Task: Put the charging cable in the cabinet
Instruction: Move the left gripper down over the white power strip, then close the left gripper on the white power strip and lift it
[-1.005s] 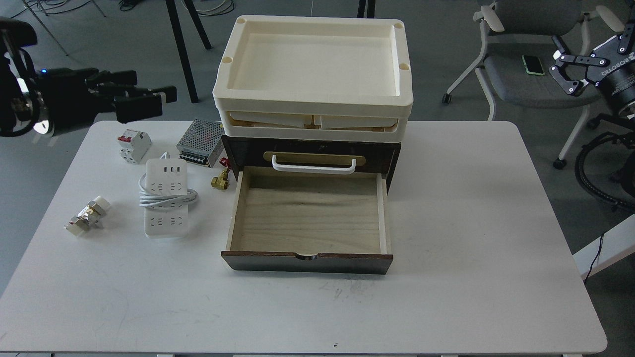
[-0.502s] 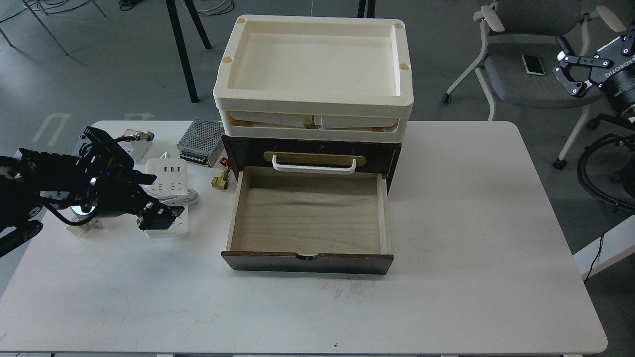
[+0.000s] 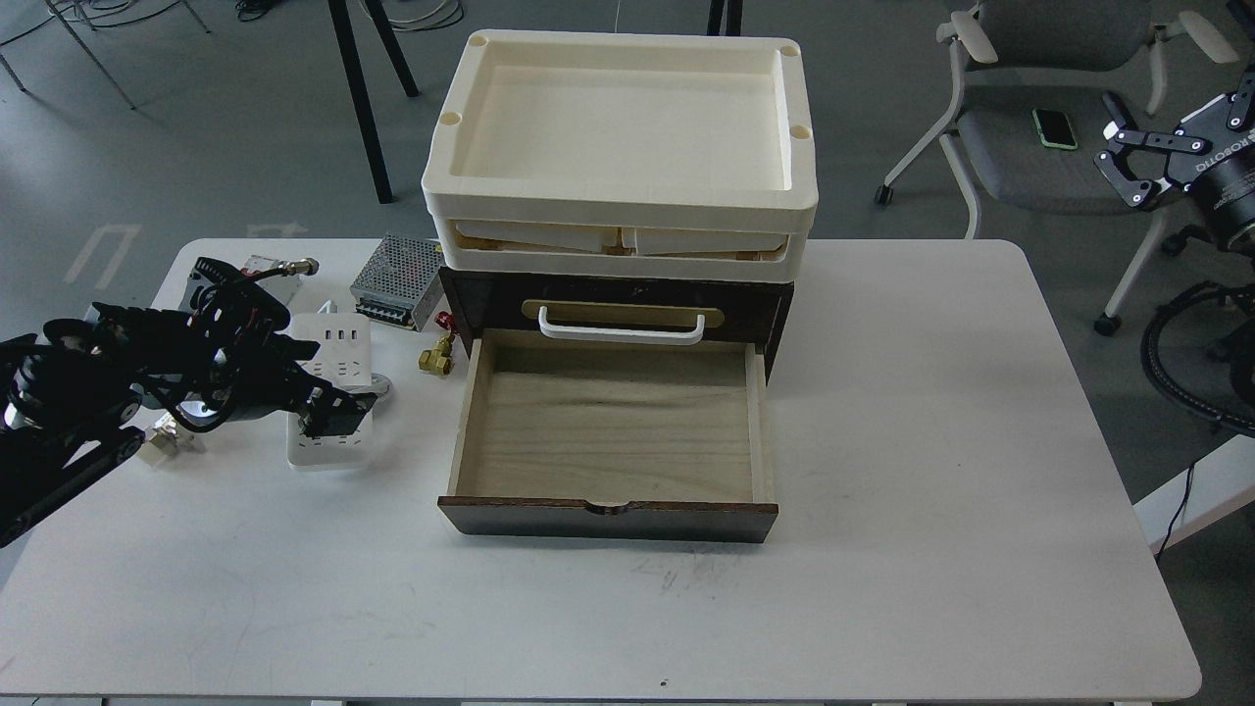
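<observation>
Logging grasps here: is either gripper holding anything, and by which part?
Right gripper is open and empty. Left gripper sits over the power strip's cord-wound middle, but whether it grips cannot be told.

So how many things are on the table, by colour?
White: 2, the power strip, a circuit breaker
Silver: 2, the power supply box, a fitting
Brass: 1, the valve
Brown: 1, the cabinet
Cream: 2, the trays
Total: 8

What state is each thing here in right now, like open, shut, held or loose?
Lower drawer: pulled open, empty.
Upper drawer: shut.
Power strip: flat on the table, cord wound round it, left claw over it.
Left claw: grip cannot be told.
Right claw: open, holding nothing.
Top tray: empty.
</observation>
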Controlling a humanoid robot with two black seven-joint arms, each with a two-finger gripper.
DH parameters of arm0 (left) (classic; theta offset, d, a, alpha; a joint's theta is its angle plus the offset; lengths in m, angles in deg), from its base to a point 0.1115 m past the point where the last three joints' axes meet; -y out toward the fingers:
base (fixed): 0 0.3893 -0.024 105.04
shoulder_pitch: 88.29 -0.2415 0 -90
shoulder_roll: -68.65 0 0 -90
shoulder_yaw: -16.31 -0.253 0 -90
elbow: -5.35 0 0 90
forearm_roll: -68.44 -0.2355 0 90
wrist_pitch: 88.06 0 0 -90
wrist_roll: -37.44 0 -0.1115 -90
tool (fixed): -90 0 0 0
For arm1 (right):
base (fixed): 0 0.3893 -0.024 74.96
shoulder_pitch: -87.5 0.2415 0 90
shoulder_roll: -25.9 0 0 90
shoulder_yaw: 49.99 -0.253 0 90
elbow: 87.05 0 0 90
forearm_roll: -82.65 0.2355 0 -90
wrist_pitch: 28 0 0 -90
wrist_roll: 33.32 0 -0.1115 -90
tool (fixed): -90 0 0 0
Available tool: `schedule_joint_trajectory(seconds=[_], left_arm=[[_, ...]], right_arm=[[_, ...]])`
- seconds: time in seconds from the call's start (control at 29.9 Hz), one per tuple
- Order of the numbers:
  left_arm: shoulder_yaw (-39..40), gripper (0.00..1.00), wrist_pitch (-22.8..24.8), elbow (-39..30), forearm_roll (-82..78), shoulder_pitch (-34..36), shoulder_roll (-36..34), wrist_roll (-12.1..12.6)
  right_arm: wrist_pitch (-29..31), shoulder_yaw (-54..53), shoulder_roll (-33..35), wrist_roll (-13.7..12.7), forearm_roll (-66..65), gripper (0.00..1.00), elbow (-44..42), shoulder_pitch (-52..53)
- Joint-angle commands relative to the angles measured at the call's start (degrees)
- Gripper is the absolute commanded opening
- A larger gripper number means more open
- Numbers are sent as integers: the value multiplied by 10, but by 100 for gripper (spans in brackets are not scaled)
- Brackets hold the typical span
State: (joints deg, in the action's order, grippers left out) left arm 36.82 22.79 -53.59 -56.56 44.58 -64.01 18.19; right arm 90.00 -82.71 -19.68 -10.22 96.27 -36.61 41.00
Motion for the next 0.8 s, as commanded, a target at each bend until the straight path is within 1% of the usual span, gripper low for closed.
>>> schedule_joint_trajectory(seconds=[0.0, 0.1, 0.23, 0.37, 0.47, 0.6, 0.77], left_arm=[[-20, 91, -30, 40, 0, 5, 17, -2], [-43, 89, -49, 62, 0, 12, 24, -10], [-58, 85, -64, 84, 0, 16, 32, -24], [-65, 74, -68, 88, 0, 16, 35, -37], [-72, 71, -75, 91, 0, 16, 36, -38], [-75, 70, -99, 100, 0, 16, 43, -39], [-75, 66, -107, 127, 0, 16, 56, -37]], right_arm=[[0, -2, 0, 0, 0, 100, 0, -4], [0, -2, -1, 0, 0, 100, -1, -4], [0, -2, -1, 0, 0, 100, -6, -4], [0, -2, -2, 0, 0, 100, -7, -8], [0, -2, -2, 0, 0, 100, -7, -9], [0, -2, -2, 0, 0, 100, -6, -14], [0, -3, -1, 1, 0, 100, -6, -15]])
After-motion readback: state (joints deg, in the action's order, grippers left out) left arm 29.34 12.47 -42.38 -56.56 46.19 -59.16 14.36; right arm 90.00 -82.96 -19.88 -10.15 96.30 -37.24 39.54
